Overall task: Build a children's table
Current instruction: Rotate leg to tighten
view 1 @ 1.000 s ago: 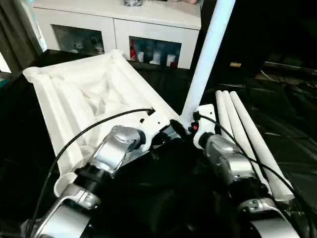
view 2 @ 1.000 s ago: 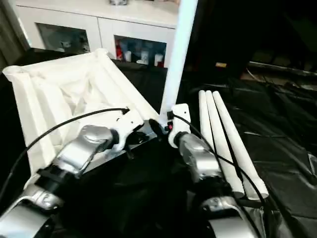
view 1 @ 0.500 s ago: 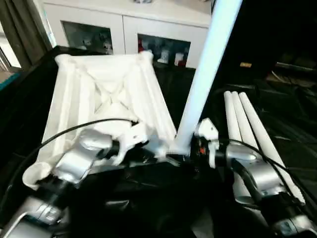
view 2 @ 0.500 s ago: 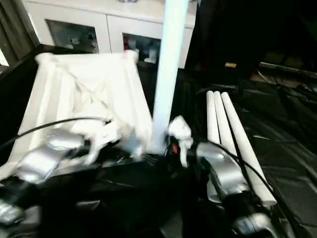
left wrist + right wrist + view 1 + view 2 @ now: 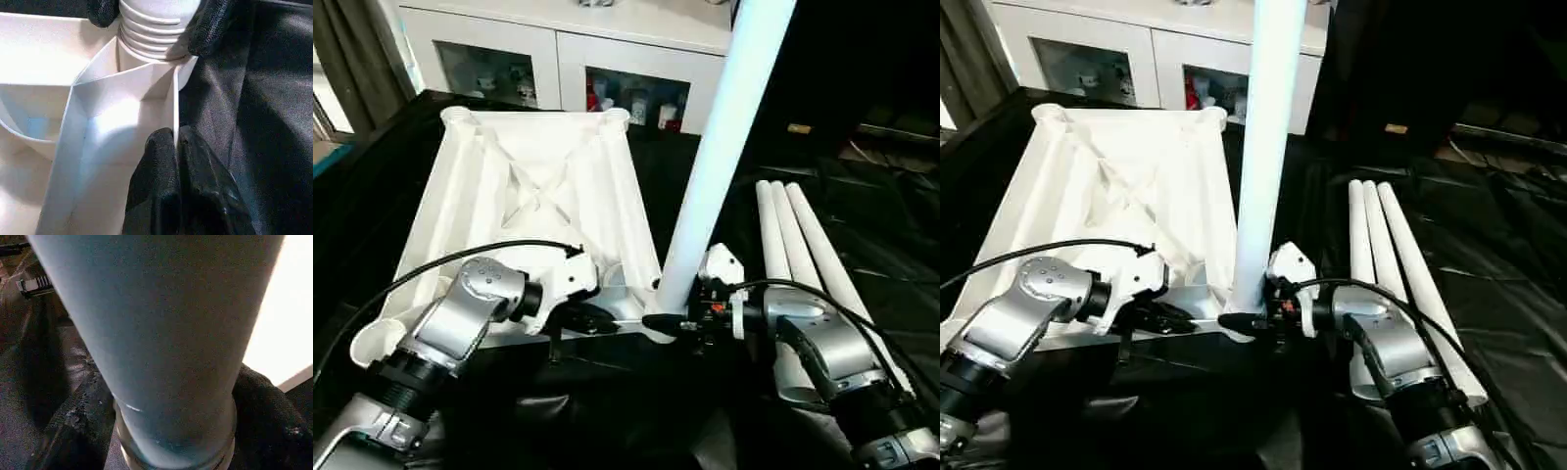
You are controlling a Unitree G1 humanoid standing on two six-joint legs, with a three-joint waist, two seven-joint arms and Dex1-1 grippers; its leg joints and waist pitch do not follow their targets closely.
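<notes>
The children's table top (image 5: pixel 538 196) lies upside down on black cloth, ribs up. One white leg (image 5: pixel 724 147) stands upright in its near right corner socket (image 5: pixel 651 323). My right gripper (image 5: pixel 661 320) is shut on the leg's base, with a black finger (image 5: pixel 73 431) on each side of the tube (image 5: pixel 161 347). My left gripper (image 5: pixel 175 139) is shut on a thin rib of the top, just beside that socket and the leg's threaded end (image 5: pixel 151 29). Three loose legs (image 5: pixel 793 235) lie side by side to the right.
A white glass-door cabinet (image 5: pixel 558 49) stands behind the table top. Black cloth (image 5: pixel 871 186) covers the surface all around. A grey curtain (image 5: pixel 352 59) hangs at the far left. Black cables run along both silver forearms.
The top has turned on the cloth, so it now looks squarer. My right gripper's fingers have come in closer around the leg's base. The left gripper keeps its pinch on the rib.
</notes>
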